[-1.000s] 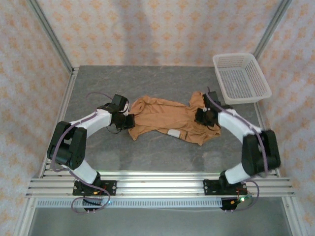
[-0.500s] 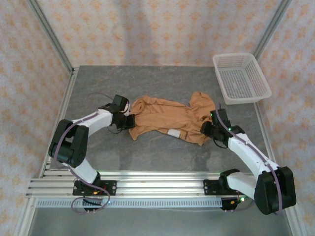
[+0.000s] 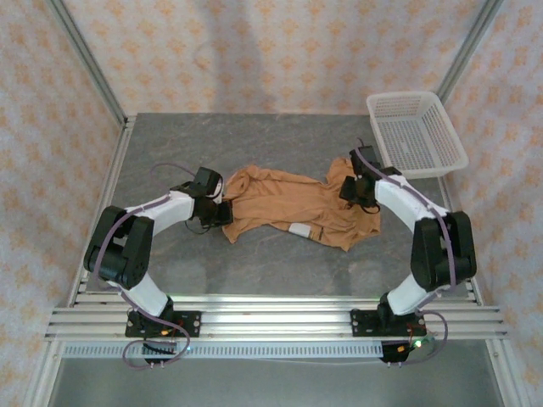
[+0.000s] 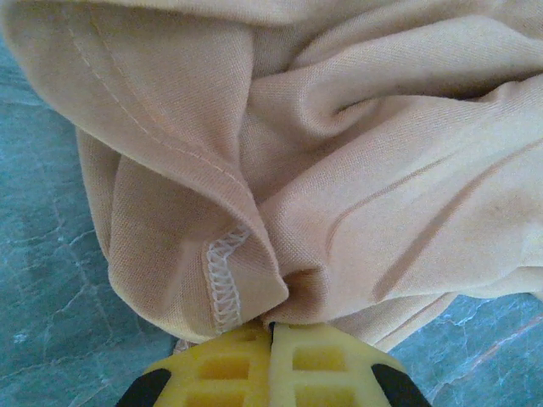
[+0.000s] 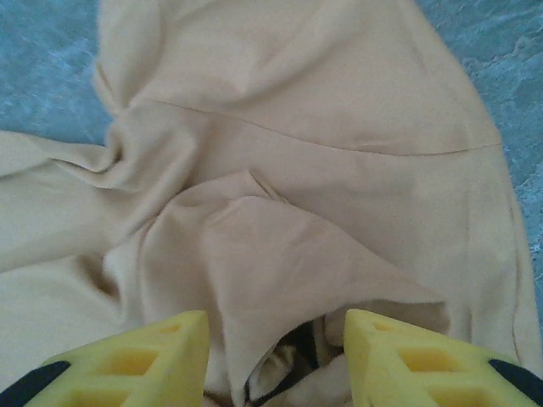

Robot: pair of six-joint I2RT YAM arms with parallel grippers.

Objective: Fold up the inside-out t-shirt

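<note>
The inside-out t-shirt [image 3: 284, 202] is a caramel garment lying crumpled across the middle of the grey table, with a white label [image 3: 299, 230] at its near edge. My left gripper [image 3: 223, 212] is at the shirt's left end, and in the left wrist view its yellow fingers [image 4: 305, 360] are pressed together. My left gripper [image 4: 271, 326] is shut on a bunch of cloth beside a white-stitched hem [image 4: 222, 280]. My right gripper [image 3: 351, 190] hovers over the shirt's right end. In the right wrist view my right gripper [image 5: 276, 343] is open, a raised fold of fabric [image 5: 280, 254] standing loose between its fingers.
A white slatted basket [image 3: 422, 172] stands at the back right corner of the table. Patterned walls and metal posts close in the table on three sides. Bare grey tabletop [image 3: 254, 263] lies between the shirt and the arm bases.
The right arm swung back toward the near right, then returned over the shirt's right end, and its jaws opened. The left gripper kept its hold in place.
</note>
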